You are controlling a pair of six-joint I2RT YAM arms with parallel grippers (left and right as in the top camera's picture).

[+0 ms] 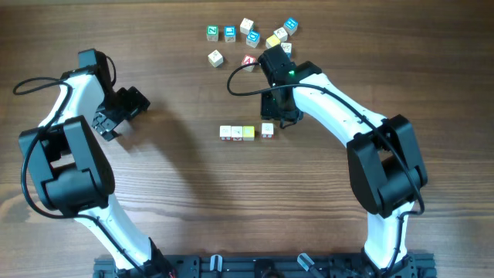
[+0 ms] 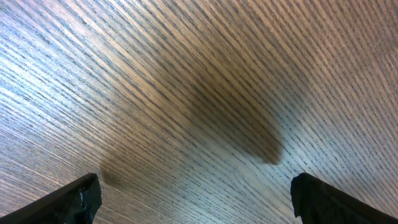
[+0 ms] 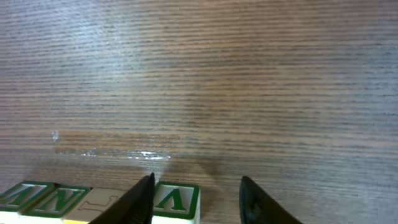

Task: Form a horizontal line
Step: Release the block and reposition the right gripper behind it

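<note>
four cubes of the horizontal line (image 1: 245,133) are laid, the v cube (image 3: 176,199) left gapped just ahead of the half-spread, empty right jaws (image 3: 196,190); a fifth is lacking, and the left jaws (image 2: 196,199) are spread wide.

Table (image 1: 177,193) wood-grain, slight sheen; cubes (image 1: 237,133) painted wood; fingers (image 2: 74,202) matt black plastic

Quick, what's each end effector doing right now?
Left end effector: open, empty.
Right end effector: partly open and empty, just behind the V cube.
</note>
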